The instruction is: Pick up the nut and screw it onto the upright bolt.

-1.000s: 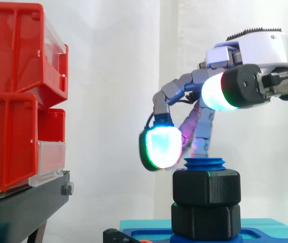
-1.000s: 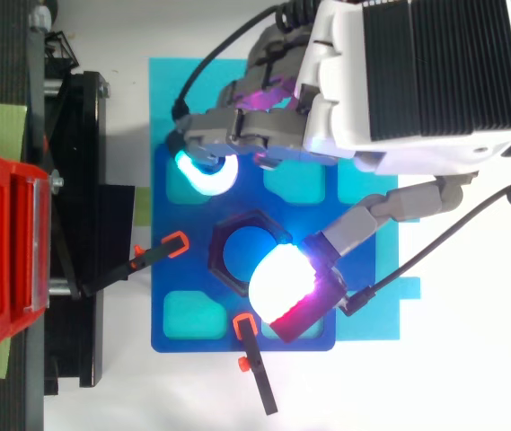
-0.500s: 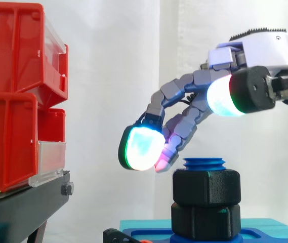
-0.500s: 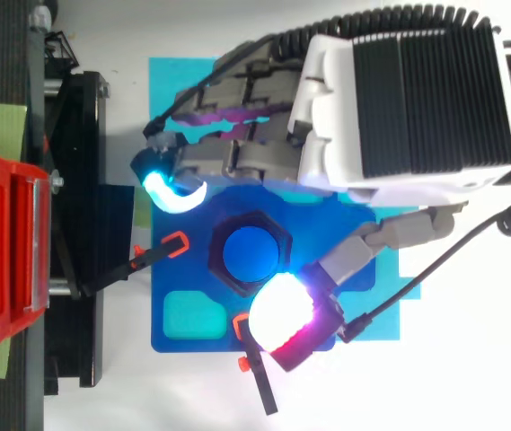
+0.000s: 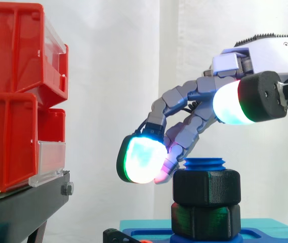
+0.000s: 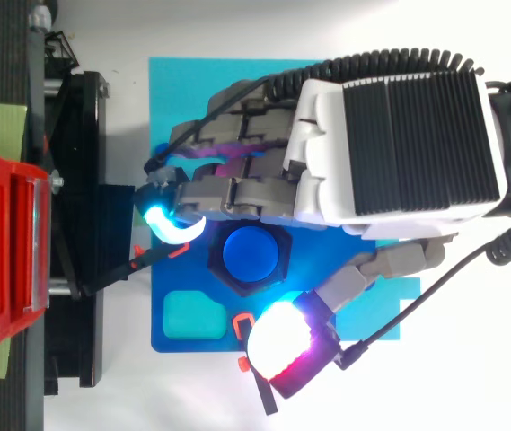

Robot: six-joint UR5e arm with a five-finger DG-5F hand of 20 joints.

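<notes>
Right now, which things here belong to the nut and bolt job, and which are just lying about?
Job: nut, already on the upright bolt; hand, open, close by.
Lying about: red bins, black stand, clamps.

The nut [image 5: 206,188] is finished in black, the bolt [image 6: 251,252] in blue. The hand [image 6: 322,162] is cased in white and grey, with a black ribbed panel; its pads [image 5: 142,161] are lit cyan-green and white. Red is used for the bins [image 5: 12,96], turquoise for the mat [image 6: 192,76].
</notes>
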